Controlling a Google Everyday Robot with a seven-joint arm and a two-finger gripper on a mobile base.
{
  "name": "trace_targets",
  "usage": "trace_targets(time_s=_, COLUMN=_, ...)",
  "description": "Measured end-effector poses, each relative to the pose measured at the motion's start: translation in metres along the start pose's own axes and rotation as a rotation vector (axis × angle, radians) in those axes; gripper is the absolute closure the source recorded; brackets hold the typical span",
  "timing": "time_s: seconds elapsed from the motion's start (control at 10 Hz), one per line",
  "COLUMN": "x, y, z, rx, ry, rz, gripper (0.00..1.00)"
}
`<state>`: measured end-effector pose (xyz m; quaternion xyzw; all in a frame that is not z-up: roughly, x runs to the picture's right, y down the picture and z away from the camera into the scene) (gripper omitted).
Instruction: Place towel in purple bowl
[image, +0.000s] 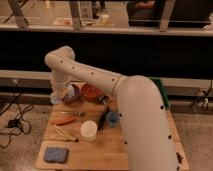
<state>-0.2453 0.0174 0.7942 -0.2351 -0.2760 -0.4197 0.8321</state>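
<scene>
1. Fingers clenched on the towel (56, 97), the gripper (59, 93) hangs at the wooden table's (107, 150) far-left corner.
2. The pale cloth dangles just beside the purple bowl (71, 94).
3. A red-orange bowl (91, 92) sits alongside; a white cup (88, 130) stands nearer.

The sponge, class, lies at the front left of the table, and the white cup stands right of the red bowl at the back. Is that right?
Not quite. The camera view shows the white cup standing in front of the red bowl, near the table's middle. The sponge does lie front left. The gripper is at the back left, by the purple bowl.
</scene>
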Motion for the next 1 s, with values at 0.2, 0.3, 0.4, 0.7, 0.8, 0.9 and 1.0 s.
trace_targets(time_s=0.2, x=0.013, y=0.006, z=0.005, rx=0.014, ry=-0.003, rz=0.010, gripper=0.88)
trace_targets(time_s=0.3, x=0.014, y=0.006, z=0.011, rx=0.020, ry=-0.009, rz=0.008, gripper=0.88)
trace_targets(time_s=0.4, x=0.012, y=0.004, z=0.010, rx=0.023, ry=-0.009, rz=0.006, gripper=0.88)
trace_targets(time_s=0.7, x=0.013, y=0.005, z=0.010, rx=0.023, ry=-0.009, rz=0.007, gripper=0.88)
trace_targets(time_s=0.8, x=0.013, y=0.005, z=0.010, rx=0.023, ry=-0.010, rz=0.006, gripper=0.88)
trace_targets(time_s=0.9, x=0.012, y=0.004, z=0.011, rx=0.026, ry=-0.011, rz=0.008, gripper=0.88)
trace_targets(time_s=1.0, x=0.012, y=0.003, z=0.014, rx=0.033, ry=-0.014, rz=0.012, gripper=0.88)
